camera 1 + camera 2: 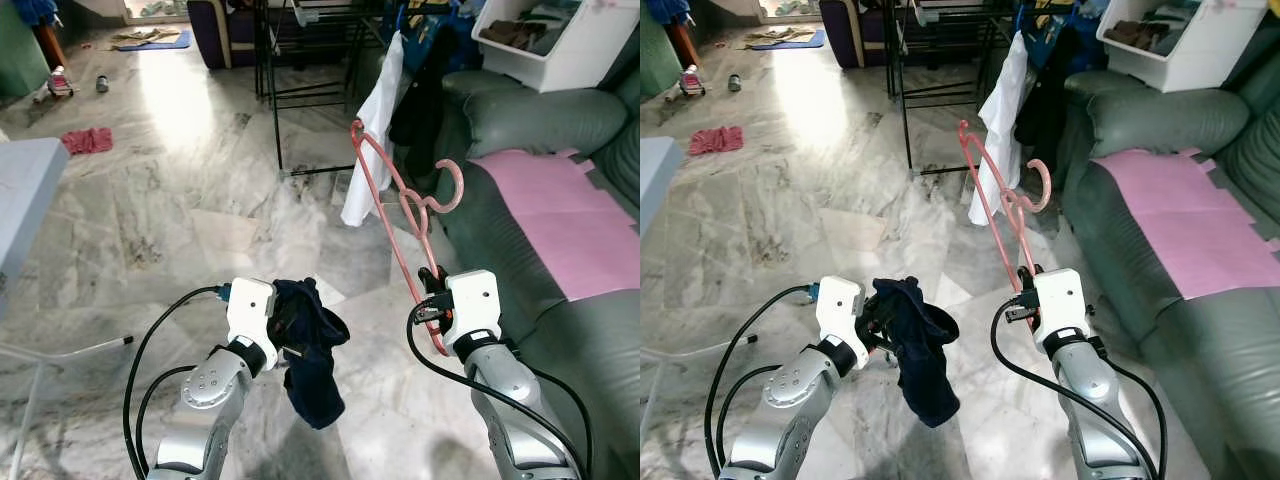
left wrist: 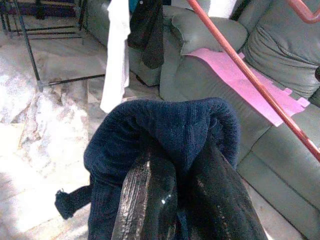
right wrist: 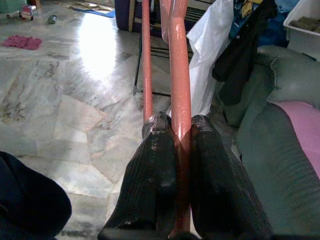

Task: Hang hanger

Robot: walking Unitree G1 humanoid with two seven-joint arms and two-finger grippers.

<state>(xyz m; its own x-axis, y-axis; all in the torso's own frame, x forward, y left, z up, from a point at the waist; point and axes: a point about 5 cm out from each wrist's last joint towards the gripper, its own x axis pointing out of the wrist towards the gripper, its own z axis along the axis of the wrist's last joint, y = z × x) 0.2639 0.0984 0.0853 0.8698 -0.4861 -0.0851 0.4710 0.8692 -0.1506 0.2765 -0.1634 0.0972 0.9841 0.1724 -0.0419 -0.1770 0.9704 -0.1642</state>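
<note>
A pink plastic hanger (image 1: 398, 200) stands up from my right gripper (image 1: 433, 290), which is shut on one of its shoulder bars; its hook (image 1: 450, 185) curls toward the sofa. In the right wrist view the black fingers (image 3: 155, 180) pinch the pink bar (image 3: 180, 100). My left gripper (image 1: 290, 330) is shut on a dark navy garment (image 1: 312, 360) that droops below it; the left wrist view has the cloth (image 2: 165, 130) bunched over the fingers (image 2: 150, 200). The black clothes rack (image 1: 300, 60) stands ahead with a white garment (image 1: 375, 130) and a dark one (image 1: 425, 85) hanging on it.
A grey-green sofa (image 1: 540, 130) with a pink cover (image 1: 560, 210) runs along my right. A white bin (image 1: 570, 40) stands beyond its far armrest. A pale table edge (image 1: 25, 190) is at my left. Red cloth (image 1: 88, 140) and shoes (image 1: 60, 82) lie on the marble floor.
</note>
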